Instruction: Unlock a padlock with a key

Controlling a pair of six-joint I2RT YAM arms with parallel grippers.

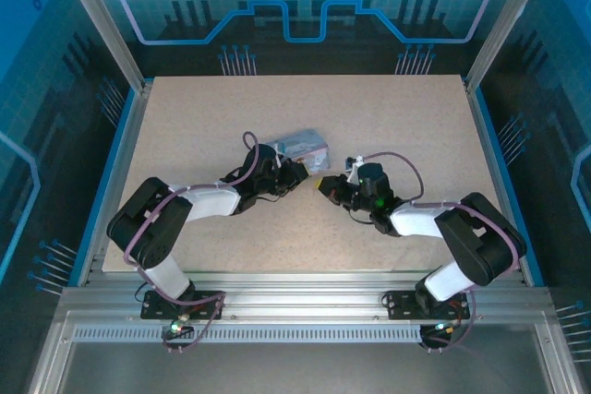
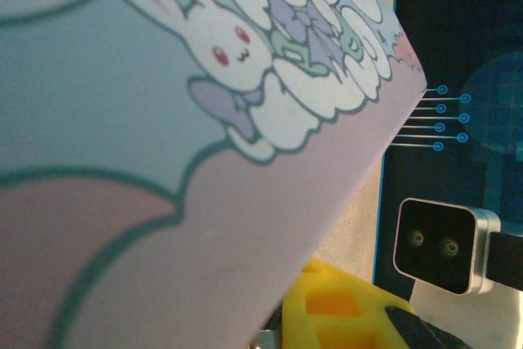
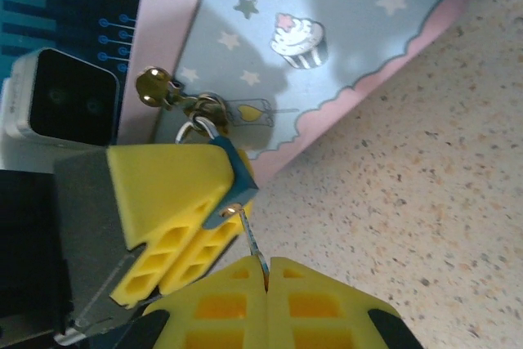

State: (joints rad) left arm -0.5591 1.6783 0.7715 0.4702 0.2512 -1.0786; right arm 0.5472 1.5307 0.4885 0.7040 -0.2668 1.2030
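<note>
1. Yellow-tipped and black, my left gripper (image 1: pixel 294 174) reaches in from the left to the near side of the pale-blue, cartoon-printed rectangular tin (image 1: pixel 305 146). One of its fingers (image 3: pixel 167 190) presses against the lock, but I cannot tell whether the jaws are clamped or merely bracing.
2. Hanging by a silver loop from the tin's brassy clasp (image 3: pixel 155 87) is the small dark metal padlock (image 3: pixel 235 176). It touches that left fingertip, and its brassy lower end faces my right arm.
3. The thin dark metal key (image 3: pixel 252 241) runs lengthwise from the padlock's underside back to my right gripper (image 3: pixel 266 274), whose yellow fingers are pinched tight on it. Its tip meets the lock; how deep it sits, I cannot tell.
4. My judgement: key and keyhole are in line, so the right arm need only push along that axis and twist.
5. Speckled beige tabletop (image 3: pixel 425 185) lies bare to the right, its edges well apart from both grippers, leaving room to roll the wrist.
</note>
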